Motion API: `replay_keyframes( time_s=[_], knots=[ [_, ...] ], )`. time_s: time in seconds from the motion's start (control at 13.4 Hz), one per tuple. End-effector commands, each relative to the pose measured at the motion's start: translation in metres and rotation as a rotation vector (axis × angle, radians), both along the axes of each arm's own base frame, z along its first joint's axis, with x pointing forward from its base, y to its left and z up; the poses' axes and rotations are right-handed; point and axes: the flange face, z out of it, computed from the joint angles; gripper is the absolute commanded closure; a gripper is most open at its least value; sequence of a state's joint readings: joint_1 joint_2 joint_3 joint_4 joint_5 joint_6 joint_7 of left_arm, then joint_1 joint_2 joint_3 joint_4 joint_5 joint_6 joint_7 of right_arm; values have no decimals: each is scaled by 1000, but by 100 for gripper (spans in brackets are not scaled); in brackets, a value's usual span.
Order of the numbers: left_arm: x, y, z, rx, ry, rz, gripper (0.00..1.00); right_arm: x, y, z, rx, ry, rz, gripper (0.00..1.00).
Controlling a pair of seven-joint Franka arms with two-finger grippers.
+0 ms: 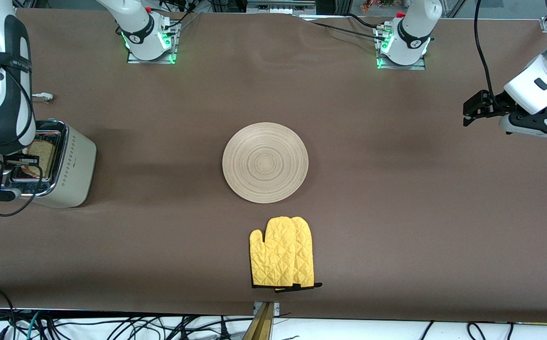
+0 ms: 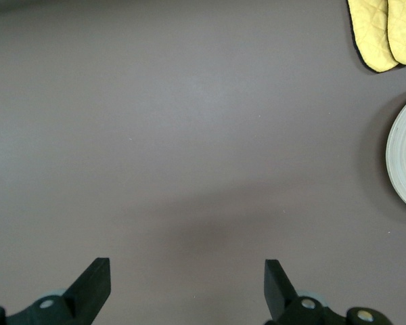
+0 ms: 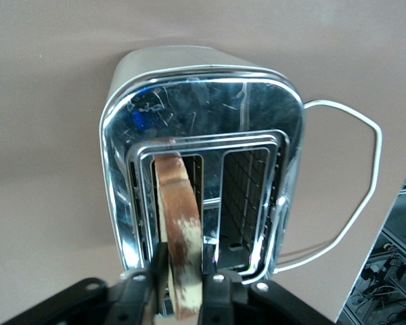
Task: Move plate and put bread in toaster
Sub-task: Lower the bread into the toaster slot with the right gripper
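while clamped edge-on in the right gripper, bread standing partly down in one slot of the toaster at the right arm's end of the brown table. plate bare at mid-table, yellow mitt nearer the camera. left gripper waiting, spread wide over bare cloth at its own end.

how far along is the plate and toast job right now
Not done yet: the plate lies bare at mid-table beside the yellow oven mitt. In hand: the right gripper, above the toaster, pinches the bread edge-on, its far end already in one slot. Next: release it and back off. The left gripper waits open over bare table.
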State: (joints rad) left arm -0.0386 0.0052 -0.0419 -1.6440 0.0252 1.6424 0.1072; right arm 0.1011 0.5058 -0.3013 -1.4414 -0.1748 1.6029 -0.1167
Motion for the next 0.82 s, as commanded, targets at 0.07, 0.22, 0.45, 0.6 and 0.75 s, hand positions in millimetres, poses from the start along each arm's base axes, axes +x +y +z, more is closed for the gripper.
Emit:
replay_keyframes(
  time_s=[0.07, 0.22, 0.45, 0.6, 0.75],
  knots=[
    [0, -2, 5, -23, 14, -5, 0, -1, -10, 5, 38, -25, -23, 0],
    [0, -2, 5, -23, 14, -5, 0, -1, -8, 36, 50, -70, -23, 0],
    [0, -2, 5, -23, 14, -5, 0, -2, 32, 88, 162, -167, 0, 0],
    [0, -2, 5, -21, 14, -7, 0, 1, 82, 94, 205, -173, 55, 0],
    [0, -2, 5, -21, 13, -5, 0, 2, 108, 95, 253, -178, 79, 0]
  ],
)
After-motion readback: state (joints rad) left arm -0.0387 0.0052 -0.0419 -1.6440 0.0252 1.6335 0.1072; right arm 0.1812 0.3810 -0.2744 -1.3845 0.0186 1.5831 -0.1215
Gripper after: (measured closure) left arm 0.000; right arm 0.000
